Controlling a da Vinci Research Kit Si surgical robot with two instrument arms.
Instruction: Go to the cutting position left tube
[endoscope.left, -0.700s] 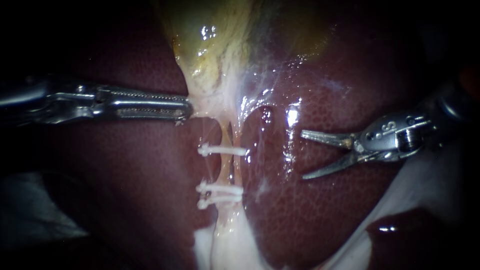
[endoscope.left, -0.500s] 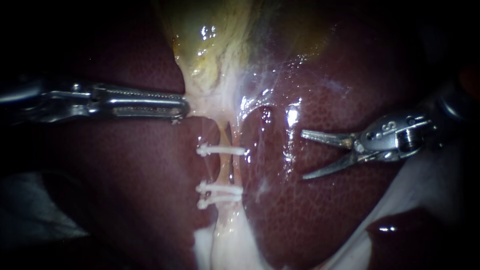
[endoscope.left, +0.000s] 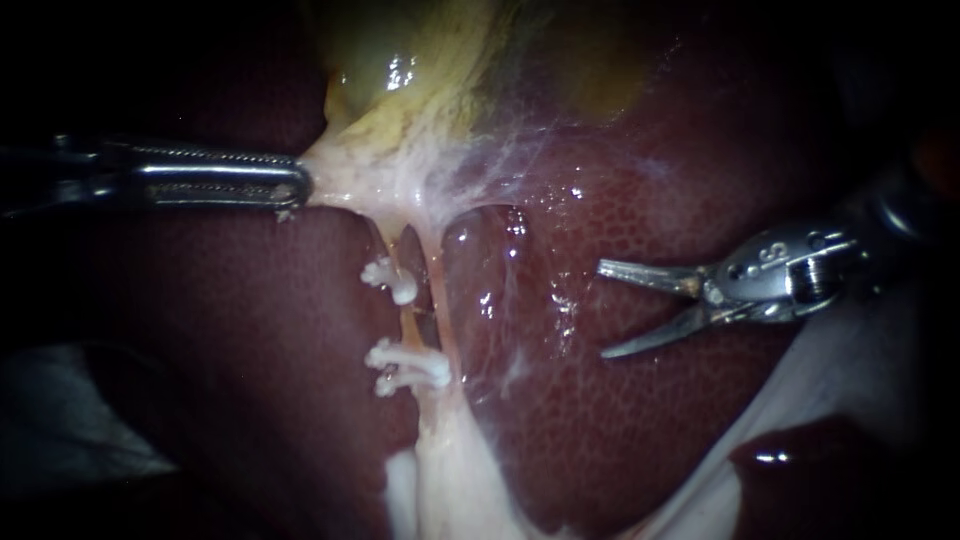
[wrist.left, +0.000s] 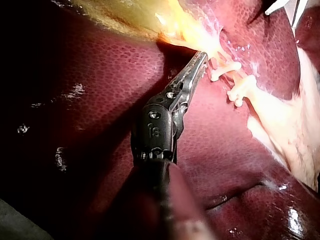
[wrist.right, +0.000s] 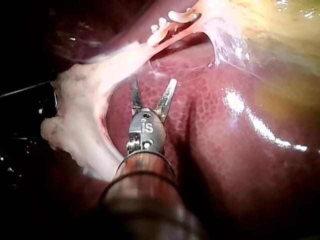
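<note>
Left instrument (endoscope.left: 295, 185) is coming in from the left in the endoscope view, its jaws pinching the pale tissue (endoscope.left: 350, 180) just under the gallbladder (endoscope.left: 430, 60) and holding it taut to the left. The left wrist view is showing the same grip (wrist.left: 202, 56): long toothed jaws closed on the pale tissue where it meets the yellow gallbladder wall.

Left tube (endoscope.left: 410, 322) is running down from that stretched tissue over the liver (endoscope.left: 650, 420), near the middle of the endoscope view. It is carrying white clips: an upper clip (endoscope.left: 390, 282) and two lower clips (endoscope.left: 405, 365) close together, with a bare stretch of tube showing between them. A second tube (endoscope.left: 438, 290) is lying just to its right, thin and pinkish. Both tubes are merging below into a broad whitish band.

Right instrument (endoscope.left: 603, 310) is entering from the right, jaws spread wide and gripping nothing, tips pointing toward the tubes. It is hanging over the liver, well apart from the left tube and not touching either tube. In the right wrist view its spread jaws (wrist.right: 154, 82) are sitting over the liver, with the clipped tubes ahead of them and the clips (wrist.right: 170, 20) beyond the tips.
</note>
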